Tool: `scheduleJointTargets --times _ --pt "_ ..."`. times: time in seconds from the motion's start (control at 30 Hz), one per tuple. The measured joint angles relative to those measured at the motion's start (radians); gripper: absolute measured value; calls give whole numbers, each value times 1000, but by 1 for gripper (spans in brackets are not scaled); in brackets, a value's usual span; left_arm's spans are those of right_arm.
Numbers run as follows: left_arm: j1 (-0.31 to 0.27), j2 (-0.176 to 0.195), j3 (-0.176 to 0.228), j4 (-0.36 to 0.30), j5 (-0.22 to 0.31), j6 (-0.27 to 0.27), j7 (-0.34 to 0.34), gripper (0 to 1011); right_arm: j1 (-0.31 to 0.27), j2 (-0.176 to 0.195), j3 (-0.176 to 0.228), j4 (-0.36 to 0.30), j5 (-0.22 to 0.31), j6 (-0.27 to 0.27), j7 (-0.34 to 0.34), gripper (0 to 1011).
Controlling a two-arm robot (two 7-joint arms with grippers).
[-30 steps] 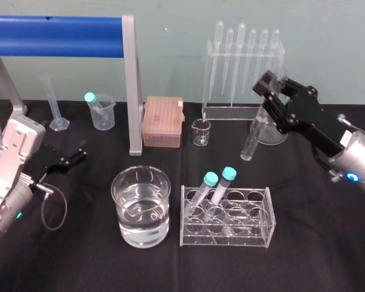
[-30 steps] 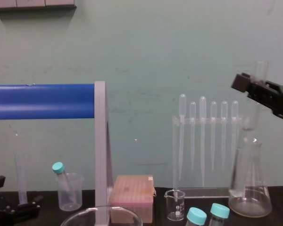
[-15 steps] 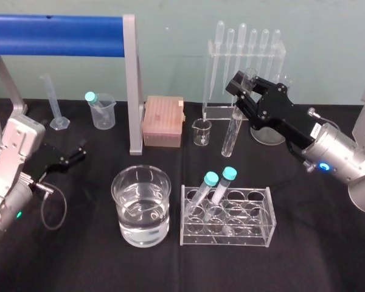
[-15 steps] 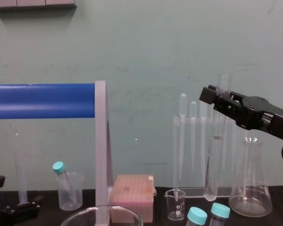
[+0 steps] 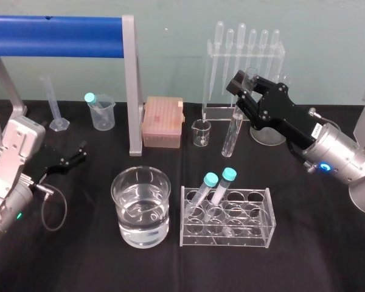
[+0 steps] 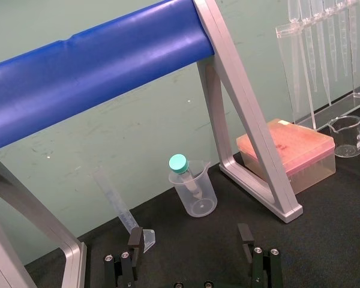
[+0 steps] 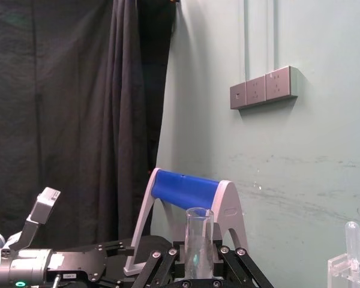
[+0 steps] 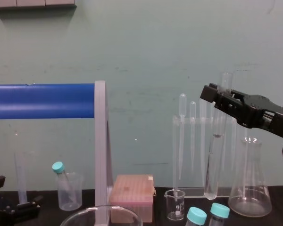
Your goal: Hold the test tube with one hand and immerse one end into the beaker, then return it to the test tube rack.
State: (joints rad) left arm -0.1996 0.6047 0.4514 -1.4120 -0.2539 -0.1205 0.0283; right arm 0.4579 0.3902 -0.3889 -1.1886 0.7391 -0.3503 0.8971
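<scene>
Glass test tube is off the surface, clamped in the right gripper near its open top end. Right jaws are closed on it, and the rim pokes out above them in the chest view and the right wrist view. The tube hangs almost upright with a slight tilt. Its round bottom is above the black surface, between the small glass beaker and the conical flask, in front of the pipette stand.

The tube is behind the test tube rack and not in it. The rack carries two teal-capped tubes, leaning, in its left-hand holes.

The big beaker sits just left of the rack, part-filled with clear liquid. It is well apart from the tube, nearer the robot and to its left.

Left gripper is parked low on the left of the surface, jaws open and empty, with a clear gap between its fingers.

Further back:
- pink tip box
- blue bar frame
- plastic beaker holding a teal-capped tube
- thin graduated cylinder
</scene>
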Motion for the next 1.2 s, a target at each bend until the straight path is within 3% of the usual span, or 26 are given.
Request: scheduleJointTargets --times 1.2 --pt "0 0 0 0 0 0 0 1000 -2 1 1 -3 3 1 2 226"
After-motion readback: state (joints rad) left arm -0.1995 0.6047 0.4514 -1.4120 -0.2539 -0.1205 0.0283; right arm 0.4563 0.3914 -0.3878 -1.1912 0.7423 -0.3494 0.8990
